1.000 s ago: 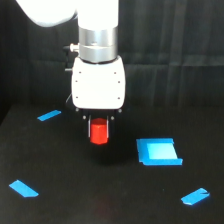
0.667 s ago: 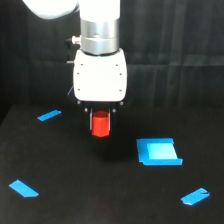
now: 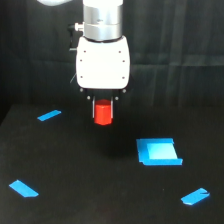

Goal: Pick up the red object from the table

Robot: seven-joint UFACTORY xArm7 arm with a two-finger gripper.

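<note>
Red object (image 3: pixel 103 112) in tool (image 3: pixel 103 111), above table (image 3: pixel 75 165); blue square patch (image 3: pixel 158 151) well apart.

We see a dim scene, soft throughout with no crisp edges; the white gripper housing (image 3: pixel 103 62) is the brightest thing, lit from the front and slightly washed out, with gentle shading toward its lower edge; directly below it the red object (image 3: pixel 103 112) glows saturated, its outline blurred; the table (image 3: pixel 75 170) beneath reads near-black and matte, without glare, showing a soft shadow; the blue square patch (image 3: pixel 158 151), lower and toward the exterior view's right of the housing, looks overexposed at its centre.
</note>
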